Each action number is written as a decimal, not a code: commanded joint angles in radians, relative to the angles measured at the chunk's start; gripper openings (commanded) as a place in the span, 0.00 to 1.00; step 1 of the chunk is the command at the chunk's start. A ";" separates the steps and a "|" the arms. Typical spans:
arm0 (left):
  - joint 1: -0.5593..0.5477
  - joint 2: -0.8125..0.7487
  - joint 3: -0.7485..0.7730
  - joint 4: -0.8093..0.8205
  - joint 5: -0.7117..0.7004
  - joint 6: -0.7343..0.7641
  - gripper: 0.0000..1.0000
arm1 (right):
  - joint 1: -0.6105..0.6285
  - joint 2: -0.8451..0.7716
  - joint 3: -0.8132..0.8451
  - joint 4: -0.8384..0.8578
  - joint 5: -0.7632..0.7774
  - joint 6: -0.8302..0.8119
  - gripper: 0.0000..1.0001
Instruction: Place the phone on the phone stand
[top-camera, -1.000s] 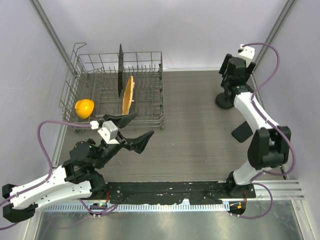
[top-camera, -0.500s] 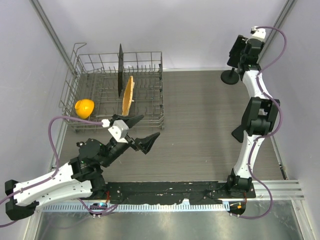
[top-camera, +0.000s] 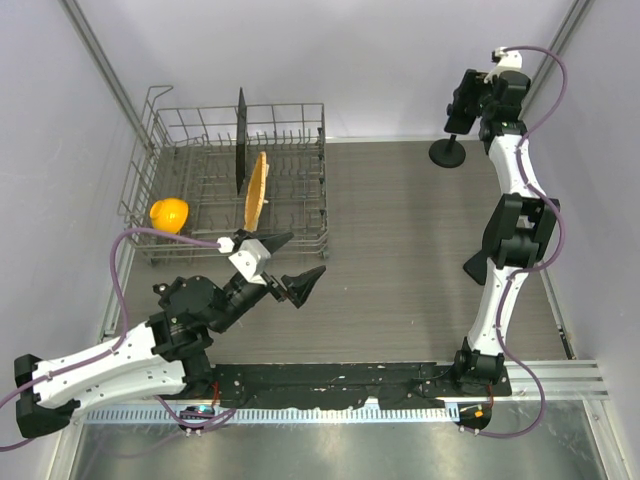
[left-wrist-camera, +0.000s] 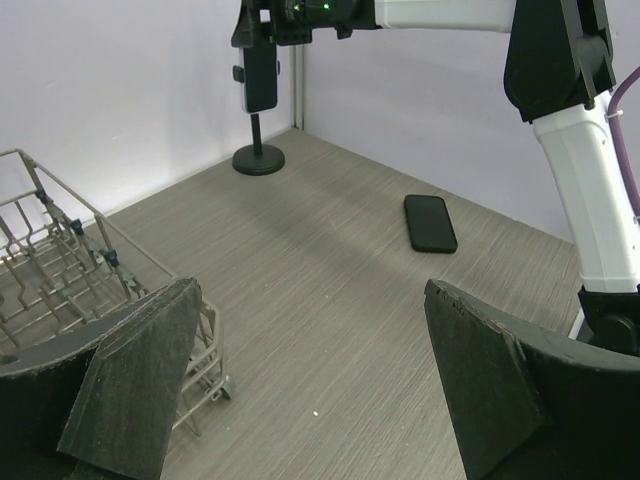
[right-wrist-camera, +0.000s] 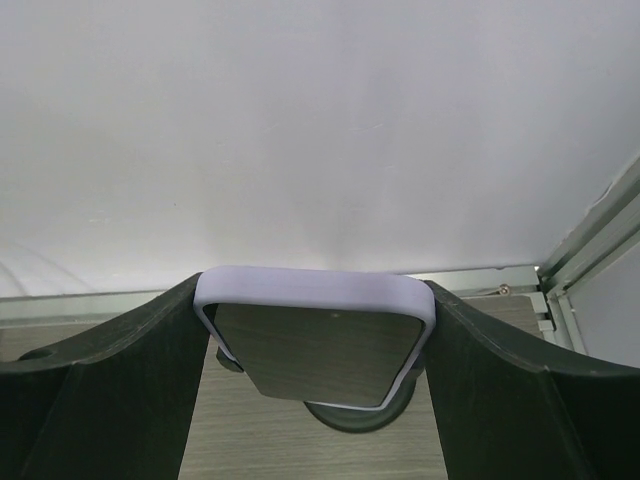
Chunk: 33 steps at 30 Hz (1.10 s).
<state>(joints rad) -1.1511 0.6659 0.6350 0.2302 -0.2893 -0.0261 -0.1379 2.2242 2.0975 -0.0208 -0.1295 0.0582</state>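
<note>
Phone (right-wrist-camera: 315, 350) in lavender case, gripped by right jaws, above phone stand (top-camera: 446, 152), left jaws wide open, empty

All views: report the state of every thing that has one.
right gripper: shut on the cased phone
cased phone: upright, held over the phone stand
phone stand: upright on the table
black phone: lying flat on the table
left gripper: open, empty

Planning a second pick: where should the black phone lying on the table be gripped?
Probably across its two long edges at mid-length, from straight above: the black phone lies flat on the table, so only its thin sides are free.
</note>
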 joint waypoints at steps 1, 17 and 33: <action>-0.002 -0.014 0.000 0.060 -0.010 -0.008 0.97 | 0.029 -0.023 -0.017 -0.031 0.077 -0.108 0.00; -0.002 0.000 0.002 0.051 -0.022 0.020 0.96 | 0.043 -0.057 -0.125 0.067 0.125 -0.110 0.49; -0.002 -0.008 0.020 0.020 0.022 0.048 0.97 | 0.037 -0.190 -0.063 -0.113 0.143 -0.086 0.85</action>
<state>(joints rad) -1.1511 0.6678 0.6334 0.2260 -0.2913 0.0090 -0.0925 2.1422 2.0460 -0.1436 0.0319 0.0109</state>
